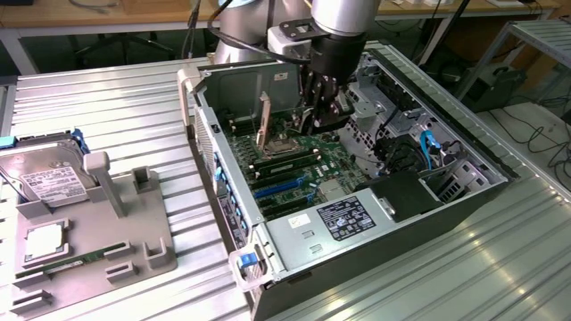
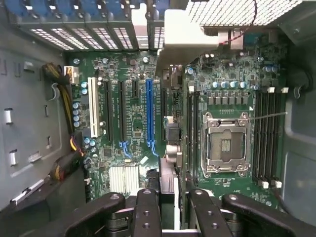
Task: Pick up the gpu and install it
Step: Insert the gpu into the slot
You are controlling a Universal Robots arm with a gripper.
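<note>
Here 1 gripper (image 1: 319, 119) hangs inside 1 open computer case (image 1: 464, 144), jaws clamped on 1 gpu (image 2: 168, 143) held edge-on above the motherboard (image 2: 128, 64).

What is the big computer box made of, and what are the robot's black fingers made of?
The computer case looks like bare grey sheet metal: thin folded walls with punched holes and a dull sheen. The fingers look like matte black plastic or coated metal, smooth, jointed, with small round fasteners; the look leaves it open. They are closed around the gpu, seen edge-on.
</note>
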